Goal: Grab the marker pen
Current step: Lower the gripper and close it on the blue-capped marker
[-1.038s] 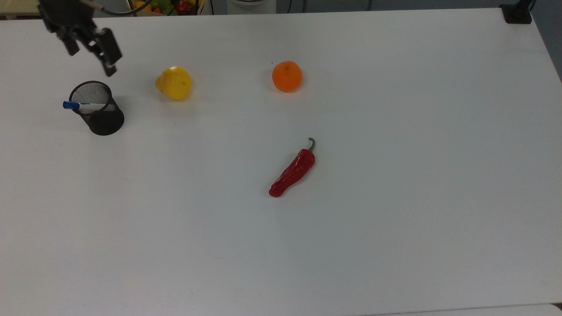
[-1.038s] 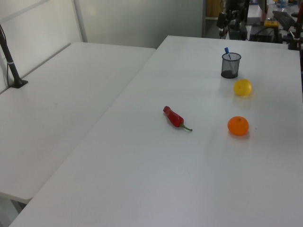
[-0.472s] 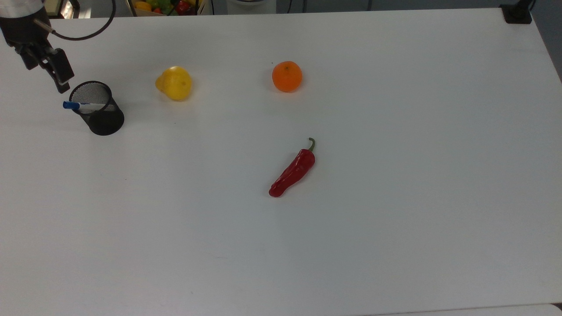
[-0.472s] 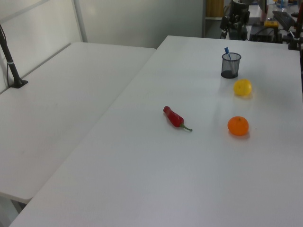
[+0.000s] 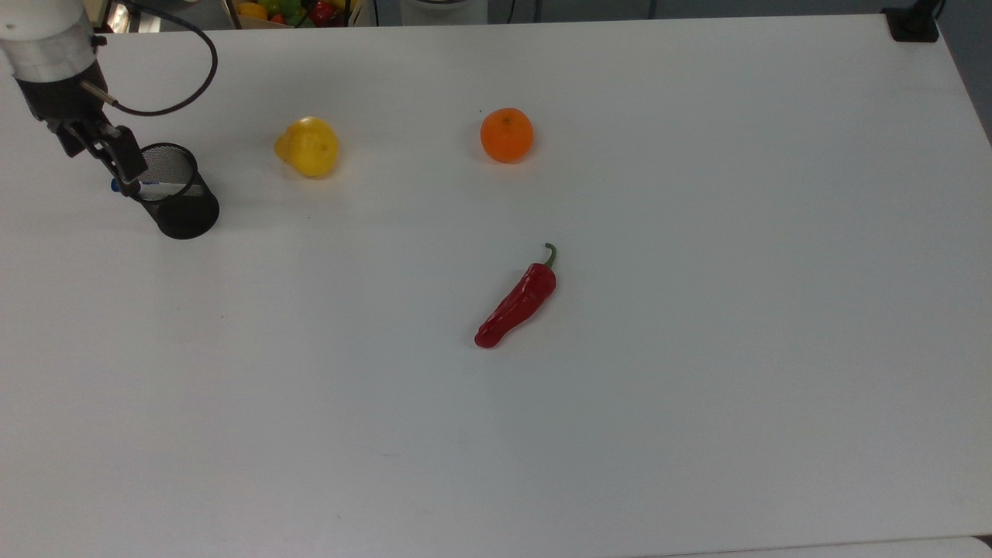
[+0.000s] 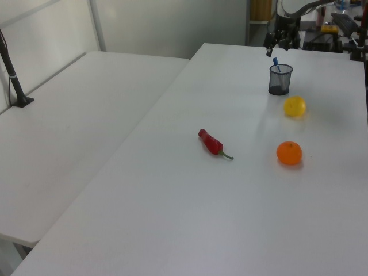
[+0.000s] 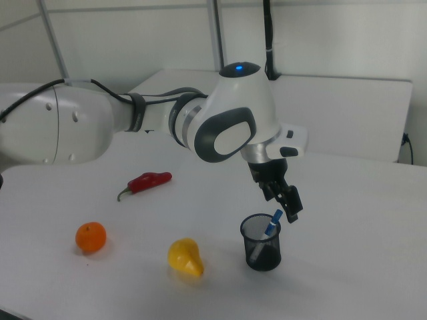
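hovering just above the blue cap of the marker pen (image 7: 271, 223), gripper (image 7: 289, 204) tilting downward over the rim of the black mesh pen cup (image 7: 261, 243), most likely lining up for a pinch on the cap. standing the marker pen (image 5: 153, 185) slantwise inside the pen cup (image 5: 175, 194), cap end poking out over the rim toward the top view's left, leaving that end as the one part free to grab. looking parted, fingers (image 5: 124, 158) holding nothing, with the gap almost fully open. approaching from above rather than from the side, probably because the mesh wall is blocking any lower grip. sitting well apart on the white surface (image 5: 620, 387): a yellow pear-shaped fruit (image 5: 308, 146) near the pen cup, an orange (image 5: 507, 135) further along, a red chilli pepper (image 5: 517, 301) toward the middle, none in the way. needing next, at a guess, a short descent and a closing on the cap without nudging the light cup over.
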`<state>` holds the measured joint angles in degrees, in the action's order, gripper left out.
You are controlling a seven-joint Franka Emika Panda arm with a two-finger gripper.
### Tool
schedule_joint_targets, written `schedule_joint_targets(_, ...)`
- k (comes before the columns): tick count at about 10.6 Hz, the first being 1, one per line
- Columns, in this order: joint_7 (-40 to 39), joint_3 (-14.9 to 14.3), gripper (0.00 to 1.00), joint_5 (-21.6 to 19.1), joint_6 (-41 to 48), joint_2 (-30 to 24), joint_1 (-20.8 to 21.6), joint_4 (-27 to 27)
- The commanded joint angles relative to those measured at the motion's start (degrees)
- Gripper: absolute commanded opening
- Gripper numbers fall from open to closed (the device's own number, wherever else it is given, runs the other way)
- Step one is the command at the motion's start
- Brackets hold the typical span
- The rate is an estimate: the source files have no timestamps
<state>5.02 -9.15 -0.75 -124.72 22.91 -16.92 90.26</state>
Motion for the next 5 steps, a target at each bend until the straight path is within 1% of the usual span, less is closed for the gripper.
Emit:
schedule_joint_targets(1,-0.71,-0.26,0.83,0.66,-1.23,1.69,0.84,0.18)
schedule_joint_targets(2,-0.71,-0.26,0.68,0.66,-1.23,1.96,0.84,0.18)
schedule_joint_targets(3,-0.71,-0.26,0.5,0.57,-1.23,1.97,0.84,0.18)
schedule_joint_targets(4,-0.71,-0.26,0.35,0.48,-1.23,1.97,0.84,0.18)
schedule_joint_targets(5,-0.71,-0.26,0.24,0.22,-1.14,1.88,0.84,0.18)
